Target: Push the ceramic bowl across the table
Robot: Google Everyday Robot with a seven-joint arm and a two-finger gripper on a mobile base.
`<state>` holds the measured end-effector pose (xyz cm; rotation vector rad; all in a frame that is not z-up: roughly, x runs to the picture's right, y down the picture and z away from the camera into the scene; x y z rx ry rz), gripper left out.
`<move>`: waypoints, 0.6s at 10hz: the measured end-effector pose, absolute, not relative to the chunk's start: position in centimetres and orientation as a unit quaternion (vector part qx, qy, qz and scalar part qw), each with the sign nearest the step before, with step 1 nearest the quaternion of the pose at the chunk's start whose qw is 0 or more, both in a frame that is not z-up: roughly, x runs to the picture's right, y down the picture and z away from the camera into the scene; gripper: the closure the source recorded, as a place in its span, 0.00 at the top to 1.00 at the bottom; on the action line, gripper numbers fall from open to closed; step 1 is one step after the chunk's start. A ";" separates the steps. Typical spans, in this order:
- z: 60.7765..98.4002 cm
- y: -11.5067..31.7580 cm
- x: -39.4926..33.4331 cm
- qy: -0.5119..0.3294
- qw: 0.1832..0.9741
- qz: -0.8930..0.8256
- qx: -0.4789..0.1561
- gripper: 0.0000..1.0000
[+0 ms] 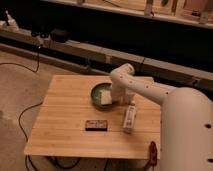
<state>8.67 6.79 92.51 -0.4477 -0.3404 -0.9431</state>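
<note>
The green ceramic bowl point(97, 91) sits on the light wooden table point(65, 115), a little behind and right of its middle. My gripper point(106, 96) reaches down into the bowl's right half, its white end resting inside the bowl and covering that part. The white arm point(150, 92) comes in from the lower right and bends at an elbow above the bowl's right side.
A small dark rectangular box point(96, 124) lies in front of the bowl. A white remote-like object point(129, 118) lies to the box's right, close to the arm. Cables run over the floor on the left. A dark shelf wall stands behind the table.
</note>
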 end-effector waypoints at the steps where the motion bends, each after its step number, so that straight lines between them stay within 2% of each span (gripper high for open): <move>1: 92.0 7.4 8.8 -0.165 0.851 -0.448 -0.218 0.05; 4: 90.7 12.2 8.7 -0.200 0.834 -0.448 -0.252 0.05; 6: 90.2 13.8 8.7 -0.217 0.830 -0.442 -0.262 0.05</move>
